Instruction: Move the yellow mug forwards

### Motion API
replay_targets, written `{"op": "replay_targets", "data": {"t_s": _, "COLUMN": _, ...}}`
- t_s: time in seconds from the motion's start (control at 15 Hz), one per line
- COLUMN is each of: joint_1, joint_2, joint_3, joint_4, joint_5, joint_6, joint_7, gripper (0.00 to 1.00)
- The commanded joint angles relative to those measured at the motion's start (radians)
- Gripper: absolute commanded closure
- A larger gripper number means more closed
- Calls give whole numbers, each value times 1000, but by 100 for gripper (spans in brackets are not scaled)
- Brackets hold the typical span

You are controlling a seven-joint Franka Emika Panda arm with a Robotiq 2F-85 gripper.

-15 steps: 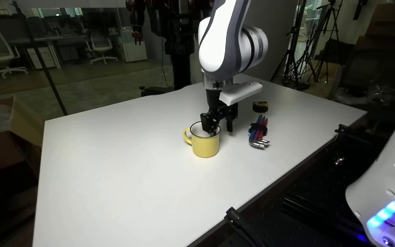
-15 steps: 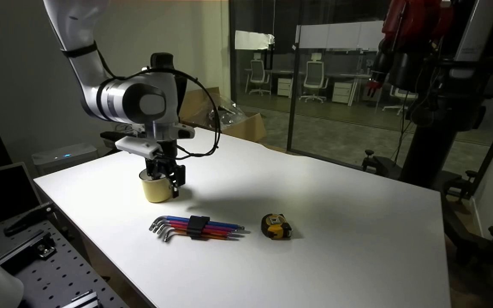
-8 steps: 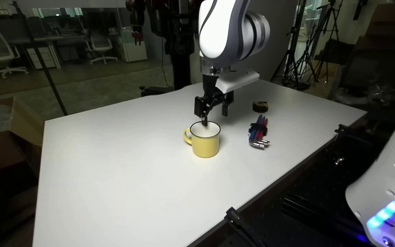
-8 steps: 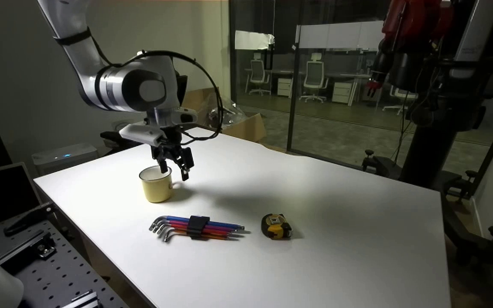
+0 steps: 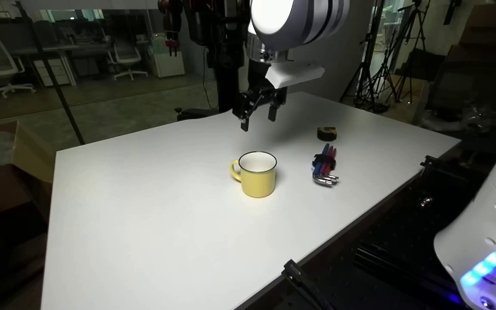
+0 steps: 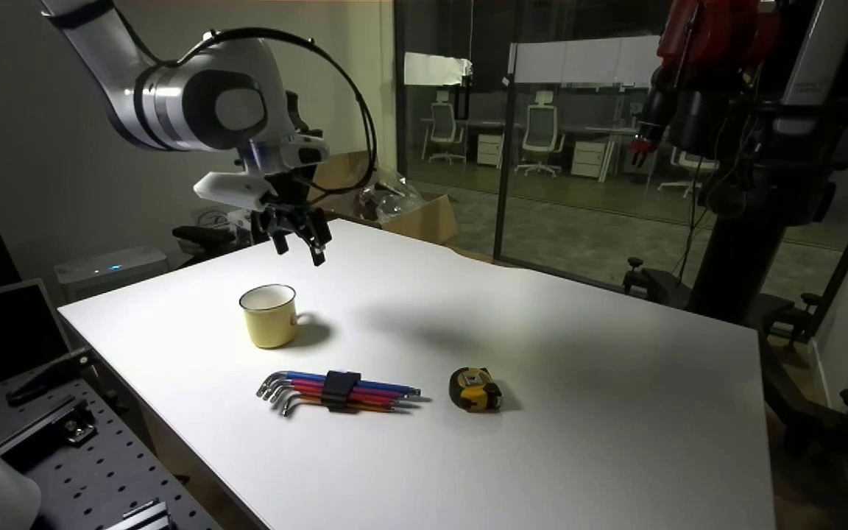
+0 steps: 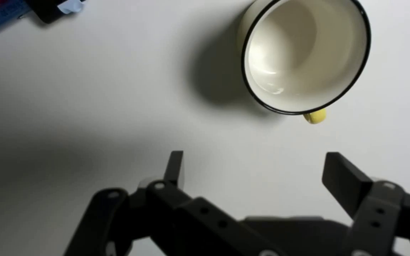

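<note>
The yellow mug (image 5: 258,185) stands upright on the white table, with a dark rim line and whitish inside. It also shows in an exterior view (image 6: 271,327), and in the wrist view (image 7: 297,60) at the top right, where its handle points toward the gripper. My gripper (image 5: 258,119) is open and empty, up in the air above the table. It also shows in an exterior view (image 6: 299,252), higher than the mug and a little to its right in the picture. In the wrist view the fingers (image 7: 254,158) are wide apart with only table between them, not touching the mug.
A set of coloured hex keys (image 6: 338,390) lies beside the mug, and its end shows in the wrist view (image 7: 2,17). A yellow and black tape measure (image 6: 474,390) sits past it. The table's edge (image 5: 351,228) faces the robot base (image 5: 489,215).
A second ago one finger was down inside the mug and one outside. My gripper has risen up and clear of it. The mug has stayed in place.
</note>
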Motion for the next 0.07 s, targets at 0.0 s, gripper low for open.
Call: {"op": "replay_targets", "data": {"t_s": 0.0, "joint_1": -24, "joint_2": 6, "joint_3": 20, "joint_4": 0, "joint_5": 0, "joint_6": -1, "joint_7": -3, "gripper": 0}}
